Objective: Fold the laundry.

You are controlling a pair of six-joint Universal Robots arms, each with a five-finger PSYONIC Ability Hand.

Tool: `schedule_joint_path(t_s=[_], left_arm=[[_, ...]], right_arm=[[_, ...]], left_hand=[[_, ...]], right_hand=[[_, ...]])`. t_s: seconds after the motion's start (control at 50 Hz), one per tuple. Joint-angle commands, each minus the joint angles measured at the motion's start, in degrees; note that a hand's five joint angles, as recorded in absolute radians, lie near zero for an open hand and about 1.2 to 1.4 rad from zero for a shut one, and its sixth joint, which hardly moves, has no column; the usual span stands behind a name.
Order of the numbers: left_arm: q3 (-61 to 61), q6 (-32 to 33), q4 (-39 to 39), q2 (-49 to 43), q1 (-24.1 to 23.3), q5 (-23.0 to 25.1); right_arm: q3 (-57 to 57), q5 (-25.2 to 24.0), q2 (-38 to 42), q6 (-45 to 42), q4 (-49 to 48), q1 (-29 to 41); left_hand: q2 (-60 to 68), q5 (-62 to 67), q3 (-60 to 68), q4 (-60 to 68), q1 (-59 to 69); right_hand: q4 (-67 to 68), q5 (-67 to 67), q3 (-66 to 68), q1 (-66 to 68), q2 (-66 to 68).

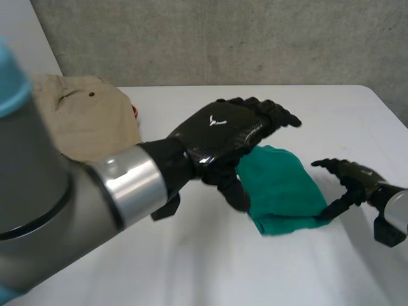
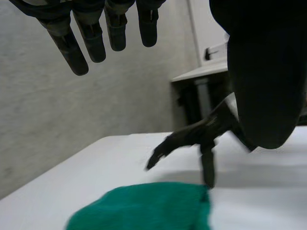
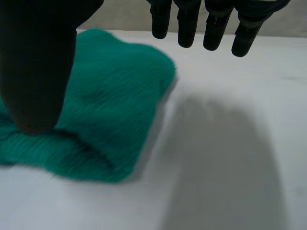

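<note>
A green cloth (image 1: 285,189) lies folded into a small thick bundle on the white table (image 1: 210,268), right of the middle. My left hand (image 1: 223,131) hovers above its left part, open, fingers straight and pointing right. In the left wrist view its fingers (image 2: 93,38) hang in the air over the green cloth (image 2: 144,207), apart from it. My right hand (image 1: 352,173) is at the cloth's right edge, open, its thumb down by the near right corner. In the right wrist view its thumb (image 3: 38,67) is over the green cloth (image 3: 112,110) and the other fingers (image 3: 216,24) are spread above bare table.
A beige garment (image 1: 83,115) lies in a heap at the table's far left, with something small and red (image 1: 135,111) at its right edge. A grey wall stands behind the table. In the left wrist view another table (image 2: 201,72) stands further off.
</note>
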Motion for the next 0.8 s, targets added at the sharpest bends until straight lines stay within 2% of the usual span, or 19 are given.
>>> schedule_joint_path(t_s=[0.02,0.26,0.32,0.34,0.36,0.48,0.56,0.64,0.72,0.8], left_arm=[[-6.48,-3.47,0.57,6.12,1.81,2.65],[-10.88,-4.87,5.14,8.15,4.00,0.71],[-10.97,-5.84,5.49,8.15,4.18,0.62],[-10.97,-6.28,5.66,8.24,4.18,0.62],[-11.06,-6.37,5.75,8.33,4.18,0.62],[-10.80,-7.07,6.72,8.50,4.18,0.53],[-10.71,-7.51,7.33,8.85,4.18,0.10],[-10.62,-8.04,7.86,9.47,4.27,-0.34],[-10.62,-8.48,8.48,9.64,4.27,-0.69],[-10.36,-8.83,8.57,9.82,4.27,-0.96]], right_arm=[[1.07,1.47,2.75,-0.42,-5.97,3.38],[-0.34,6.31,6.88,-1.66,-10.54,8.39],[-0.78,6.40,7.14,-1.48,-12.12,8.92],[-1.21,6.40,7.06,-0.96,-13.17,9.01],[-1.30,6.40,6.97,-0.60,-13.70,9.01],[-4.46,7.36,5.91,3.79,-17.22,8.31],[-11.66,10.43,7.66,8.62,-18.98,6.81],[-22.55,15.79,13.37,12.49,-17.32,5.06],[-38.95,22.11,22.75,13.20,-10.22,2.42],[-53.28,26.25,31.19,13.46,-4.50,0.14]], left_hand=[[-1.95,-3.11,-2.35,-1.88,-2.14],[-1.95,-3.11,-2.35,-1.88,-2.14],[-1.95,-3.11,-2.35,-1.88,-2.14],[-1.95,-3.11,-2.35,-1.88,-2.14],[-1.95,-3.11,-2.35,-1.88,-2.14],[-1.95,-3.11,-2.35,-1.88,-2.14],[-1.95,-3.11,-2.35,-1.88,-2.14],[-1.95,-3.11,-2.35,-1.88,-2.14],[-1.95,-3.11,-2.35,-1.88,-2.14],[-1.95,-3.11,-2.35,-1.88,-2.14]], right_hand=[[-1.96,-2.76,-1.99,-2.94,-2.12],[-1.96,-2.76,-1.99,-2.94,-2.12],[32.05,31.25,32.02,31.08,31.90],[62.33,61.52,62.30,61.35,62.17],[67.98,67.18,67.95,67.01,67.83],[68.04,67.24,68.01,67.06,67.88],[68.04,67.24,68.01,67.06,67.88],[68.04,67.24,68.01,67.06,67.88],[68.04,67.24,68.01,67.06,67.88],[68.04,67.24,68.01,67.06,67.88]])
